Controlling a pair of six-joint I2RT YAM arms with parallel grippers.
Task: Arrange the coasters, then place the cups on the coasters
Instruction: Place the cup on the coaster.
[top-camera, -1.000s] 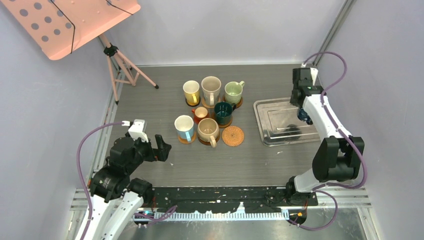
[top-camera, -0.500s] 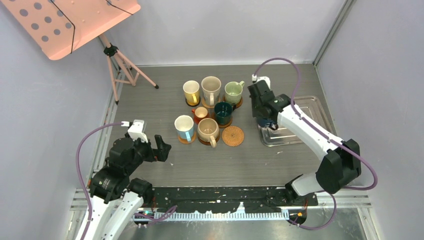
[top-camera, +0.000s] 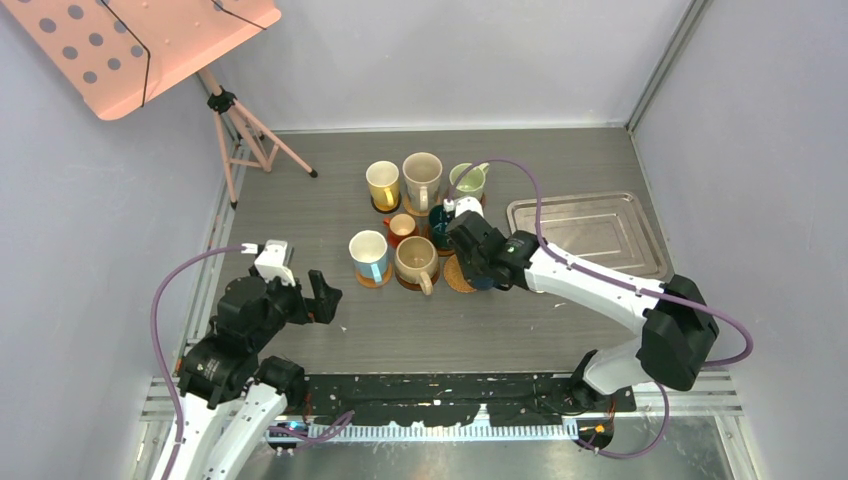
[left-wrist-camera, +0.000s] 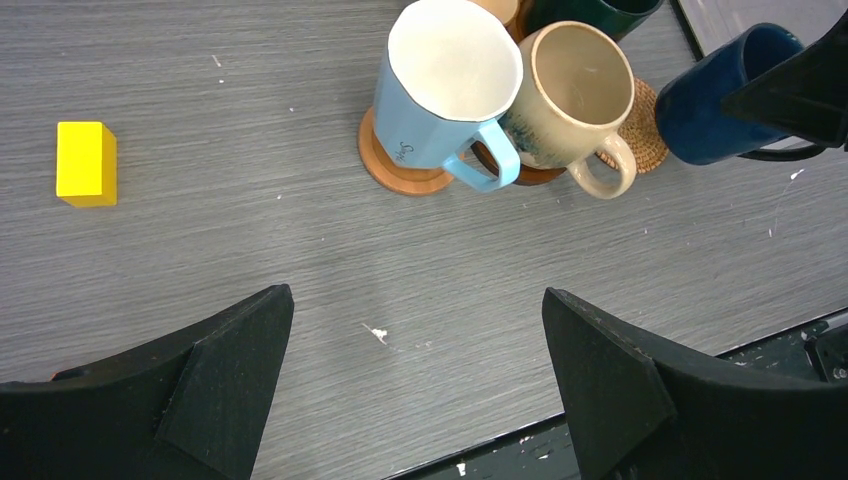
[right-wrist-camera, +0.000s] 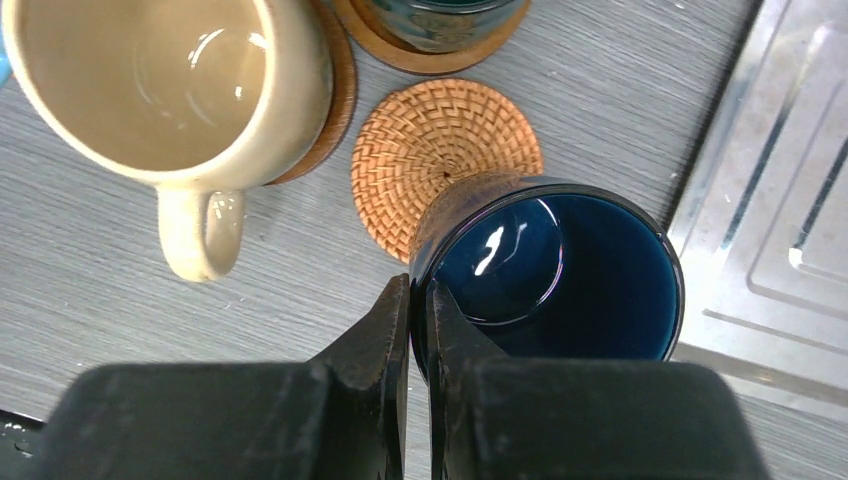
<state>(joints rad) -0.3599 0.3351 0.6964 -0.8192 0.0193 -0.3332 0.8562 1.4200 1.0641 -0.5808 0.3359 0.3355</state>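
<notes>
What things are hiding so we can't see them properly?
- Top view: the right gripper covers most of the navy cup and the wicker coaster.
- Right wrist view: the top edge cuts off the dark green cup.
- No view shows whether the navy cup's base touches the wicker coaster.

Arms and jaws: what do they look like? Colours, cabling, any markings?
Both alike. The left arm and right arm have white links with chunky black joint housings. A purple cable loops loosely along each, running to a small white module by the wrist. The jaws are matte black, flat-sided wedges tapering to the tips. No markings legible.
</notes>
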